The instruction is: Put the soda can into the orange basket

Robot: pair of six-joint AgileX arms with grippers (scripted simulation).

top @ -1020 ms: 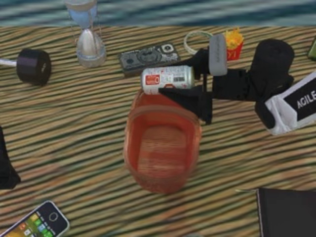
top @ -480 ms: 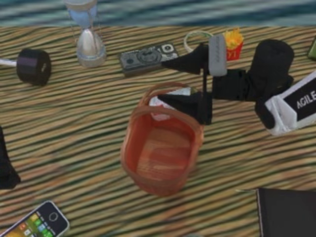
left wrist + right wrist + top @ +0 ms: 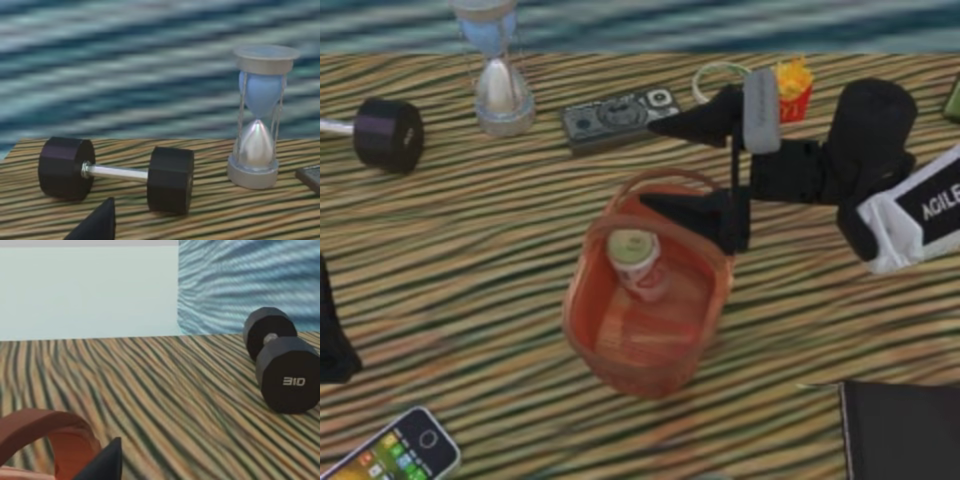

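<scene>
**Can inside the basket, right jaws spread above its far rim**

The soda can (image 3: 636, 262) stands tilted inside the orange basket (image 3: 582, 320), toward its far end, its dull top facing up. The basket sits near the middle of the tabletop (image 3: 470, 260), which is covered in a wavy pattern of tan, green and dark stripes; beyond the far edge runs a backdrop of blue and grey ripples.

The right gripper (image 3: 665, 165) hangs over the basket's far right rim, jaws wide and holding nothing. The left gripper (image 3: 332, 340) is parked at the left edge; its jaws cannot be judged.

Along the far side, from left to right, lie a dumbbell (image 3: 385, 133), an hourglass (image 3: 500, 75), a camera (image 3: 618, 116), a white ring (image 3: 718, 82) and a fries box (image 3: 794, 88). A phone (image 3: 395, 450) lies at the near left corner
</scene>
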